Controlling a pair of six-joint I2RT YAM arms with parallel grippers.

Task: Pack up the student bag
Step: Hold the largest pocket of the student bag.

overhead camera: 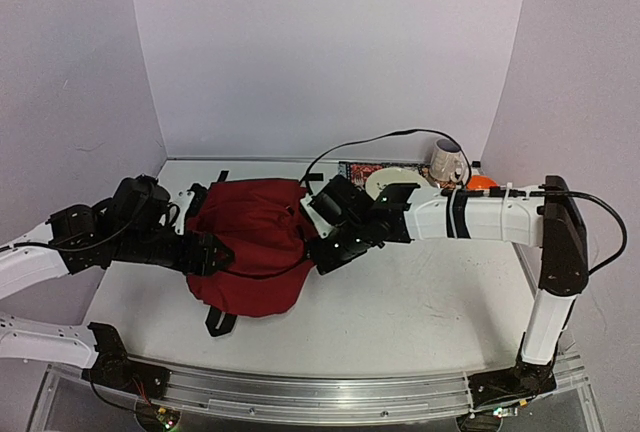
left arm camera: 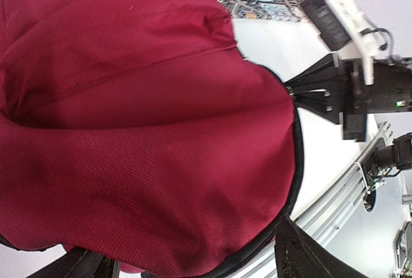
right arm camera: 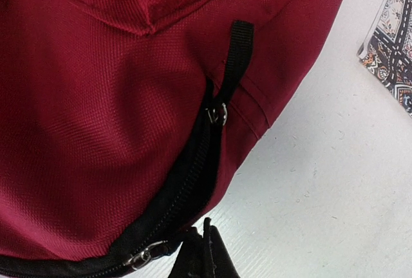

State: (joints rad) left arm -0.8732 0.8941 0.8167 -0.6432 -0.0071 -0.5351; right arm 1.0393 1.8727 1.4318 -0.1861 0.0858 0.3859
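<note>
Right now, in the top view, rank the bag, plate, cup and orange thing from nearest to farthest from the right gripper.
1. bag: right at the right gripper, on its left.
2. plate: behind the gripper, toward the back wall.
3. cup: farther right, at the back.
4. orange thing: farthest right, just past the cup.

left arm (overhead camera: 60, 237) reaching in low from the left side, left claw (overhead camera: 218, 254) with fingers (left arm camera: 302, 255) spread wide apart, right arm (overhead camera: 490, 217) stretched level from the right, right claw (overhead camera: 324, 255) angled down, fingertips (right arm camera: 205, 252) pressed together
</note>
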